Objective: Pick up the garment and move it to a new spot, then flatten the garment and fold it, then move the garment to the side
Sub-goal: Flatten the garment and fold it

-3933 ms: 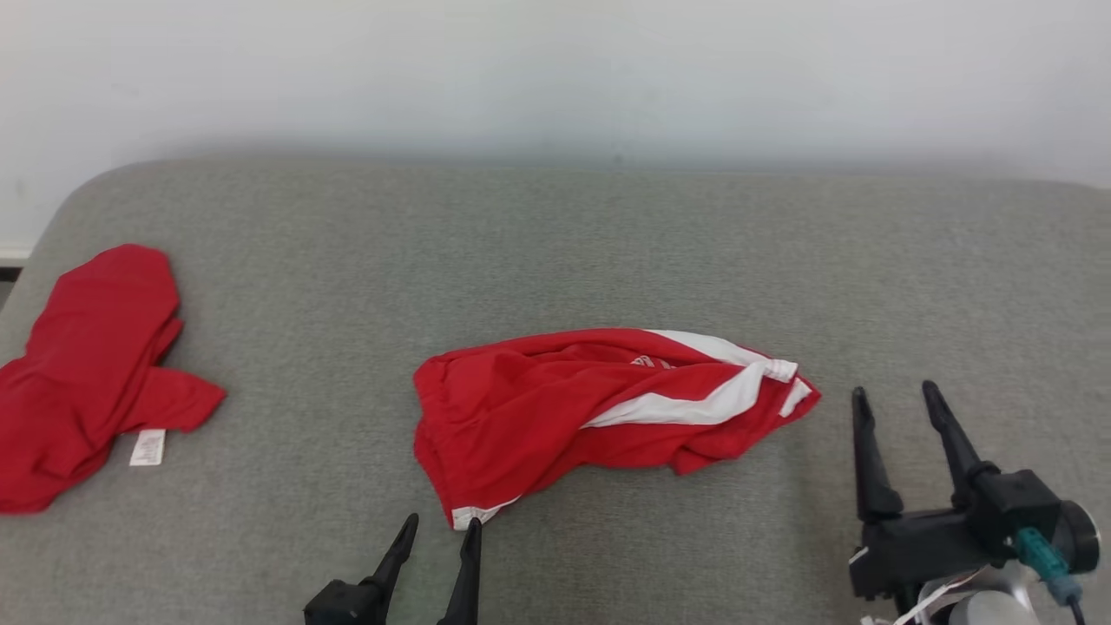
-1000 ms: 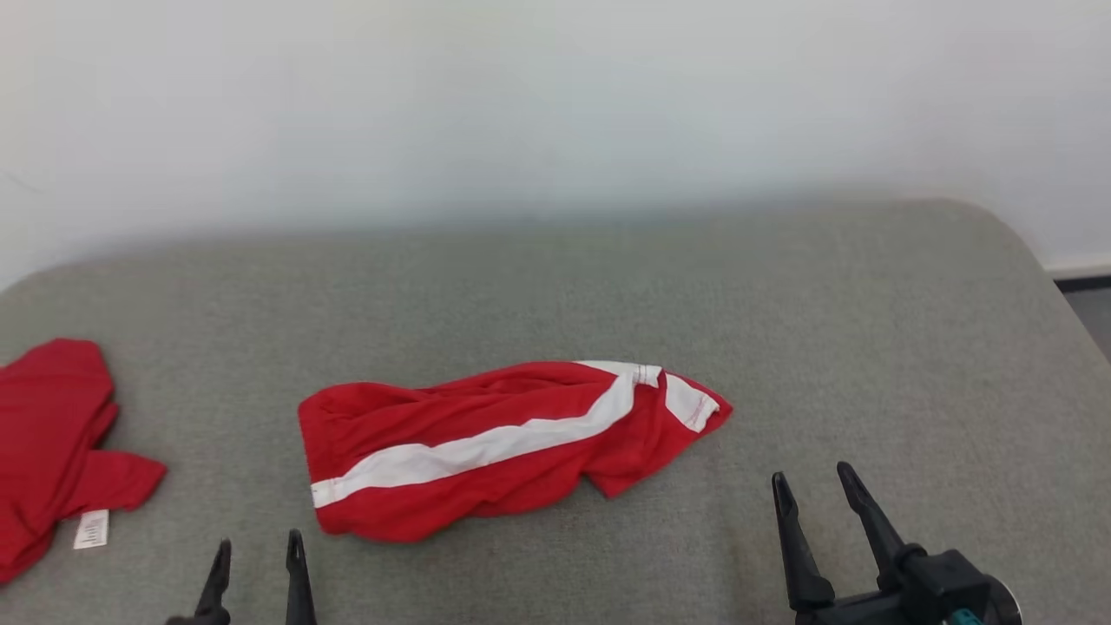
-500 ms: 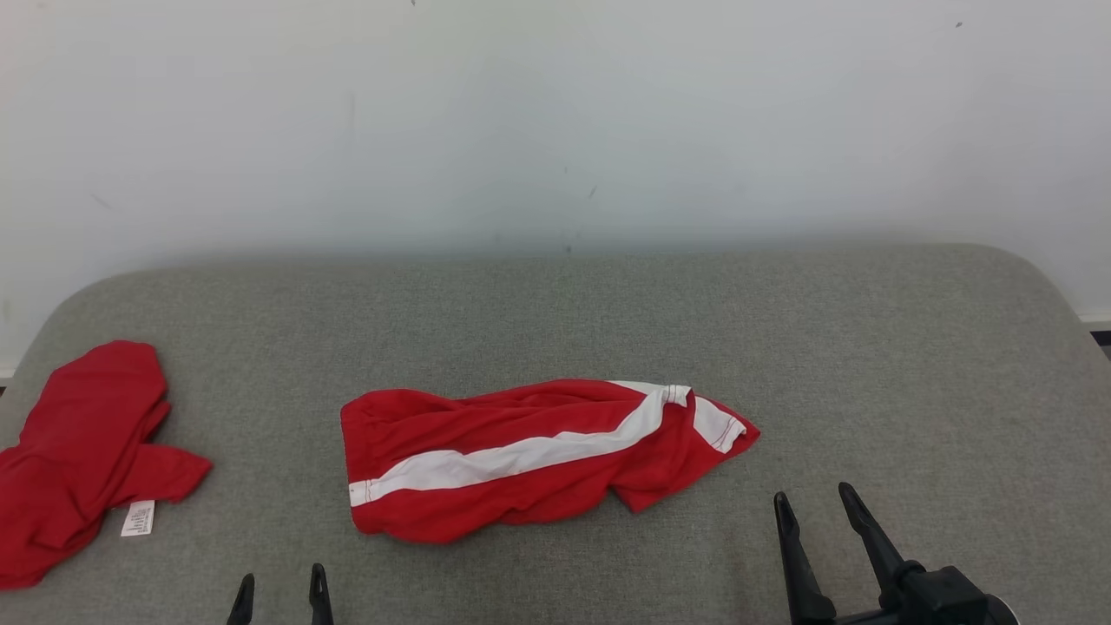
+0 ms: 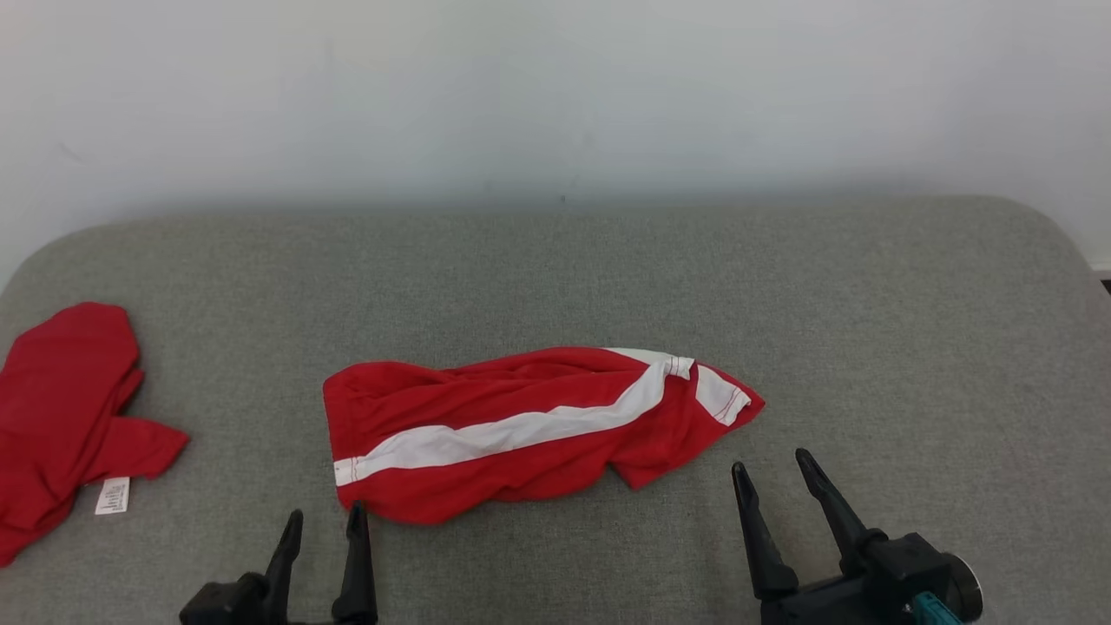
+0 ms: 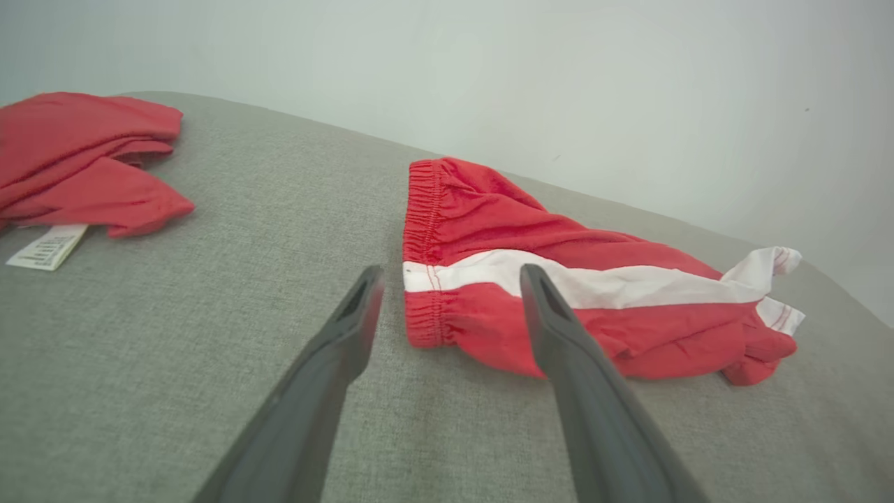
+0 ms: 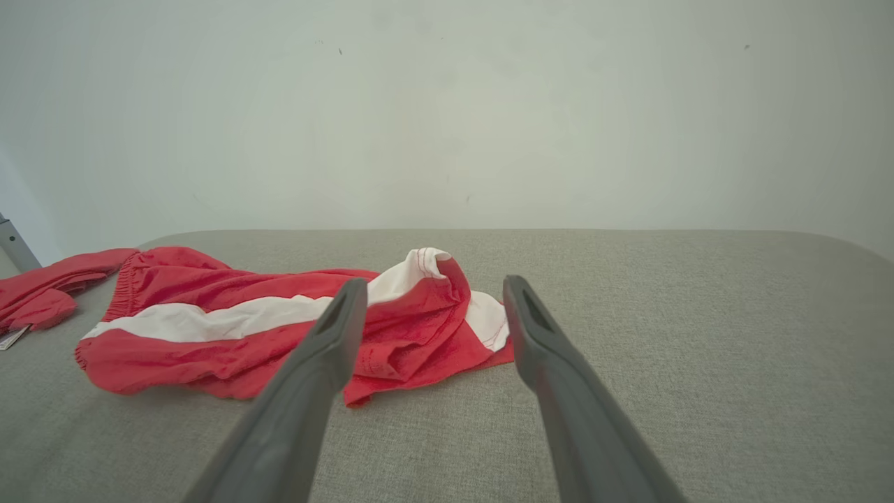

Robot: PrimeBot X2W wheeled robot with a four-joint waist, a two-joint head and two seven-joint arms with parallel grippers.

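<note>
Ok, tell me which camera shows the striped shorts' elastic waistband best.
The left wrist view: the waistband lies close and sharp, gathers and stitching plain. In the head view the waistband is just the small left end of the shorts, gathers unreadable. In the right wrist view it sits far left, seen slantwise, gathers faint.

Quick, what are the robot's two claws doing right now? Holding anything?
Left gripper: open, holding nothing, near the red shorts.
Right gripper: open, holding nothing.
</note>
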